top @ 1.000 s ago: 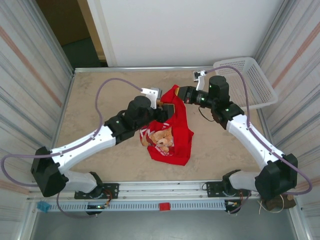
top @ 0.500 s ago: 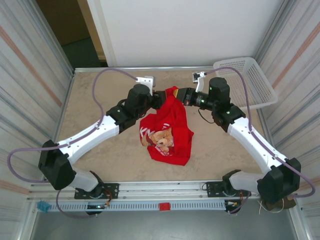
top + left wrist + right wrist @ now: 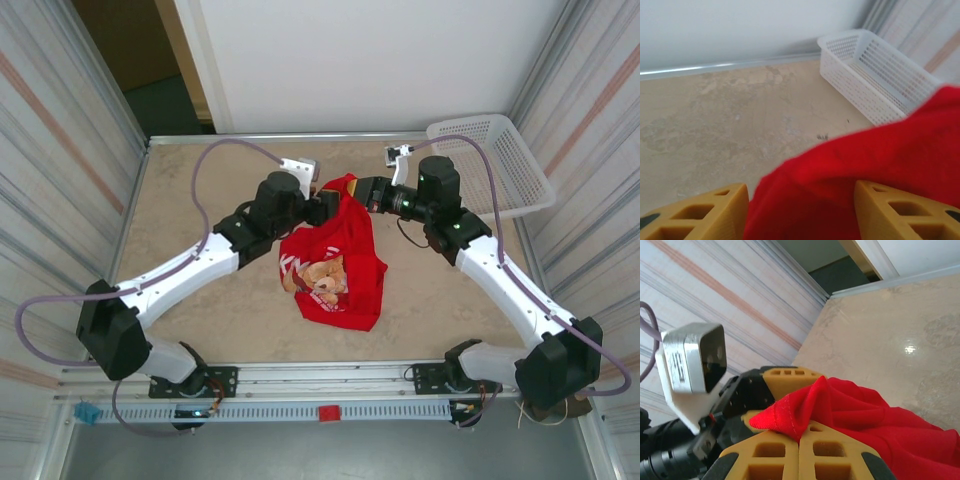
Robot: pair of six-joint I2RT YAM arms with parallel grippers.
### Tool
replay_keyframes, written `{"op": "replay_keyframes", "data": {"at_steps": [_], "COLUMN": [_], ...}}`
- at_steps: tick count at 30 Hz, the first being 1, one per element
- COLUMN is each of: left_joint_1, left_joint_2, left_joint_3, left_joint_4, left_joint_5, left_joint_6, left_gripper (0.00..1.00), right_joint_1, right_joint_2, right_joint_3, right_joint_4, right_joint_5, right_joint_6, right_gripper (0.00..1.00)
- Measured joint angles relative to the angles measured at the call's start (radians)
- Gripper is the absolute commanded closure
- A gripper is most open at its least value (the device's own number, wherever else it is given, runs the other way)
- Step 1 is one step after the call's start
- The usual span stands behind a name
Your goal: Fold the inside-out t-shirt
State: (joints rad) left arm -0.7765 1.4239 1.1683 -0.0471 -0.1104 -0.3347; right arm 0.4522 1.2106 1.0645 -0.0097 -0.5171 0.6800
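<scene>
Red tee (image 3: 345, 240), top edge pinched in clenched R jaws, L jaws apart w/ cloth between, grip unclear

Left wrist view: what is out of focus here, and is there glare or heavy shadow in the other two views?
Left wrist: the t-shirt close to the lens is soft with a fuzzy edge, while the basket behind it reads clearer. Right wrist: a small bright glare spot sits on the table, and the cloth's hem is sharp. Top external: the light is even, with only faint shadows under the arms.
</scene>
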Motion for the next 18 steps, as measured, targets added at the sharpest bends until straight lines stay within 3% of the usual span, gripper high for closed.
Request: {"op": "replay_keyframes", "data": {"at_steps": [5, 6, 8, 9, 13, 18], "left_joint_1": [-0.008, -0.004, 0.008, 0.016, 0.071, 0.145], "left_joint_2": [0.026, 0.043, 0.084, 0.101, 0.130, 0.061], "left_joint_3": [0.002, 0.011, 0.037, 0.048, 0.076, 0.061], "left_joint_4": [-0.002, -0.004, -0.008, -0.008, -0.019, -0.005], "left_joint_5": [0.013, 0.013, 0.016, 0.021, 0.091, 0.307], "left_joint_6": [0.019, 0.023, 0.026, 0.025, 0.032, 0.013], "left_gripper": [0.44, 0.54, 0.88, 1.00, 1.00, 1.00], "right_joint_1": [0.000, 0.000, 0.000, 0.000, -0.017, -0.076], "right_joint_2": [0.000, 0.000, -0.001, -0.002, -0.013, 0.010], "right_joint_3": [0.000, 0.000, 0.000, -0.001, -0.018, -0.048], "right_joint_4": [-0.005, -0.008, -0.016, -0.020, -0.020, -0.013], "right_joint_5": [-0.001, 0.000, 0.000, 0.000, 0.001, 0.014], "right_joint_6": [0.000, 0.000, 0.000, -0.001, -0.003, -0.003], "right_gripper": [1.00, 1.00, 1.00, 1.00, 1.00, 1.00]}}
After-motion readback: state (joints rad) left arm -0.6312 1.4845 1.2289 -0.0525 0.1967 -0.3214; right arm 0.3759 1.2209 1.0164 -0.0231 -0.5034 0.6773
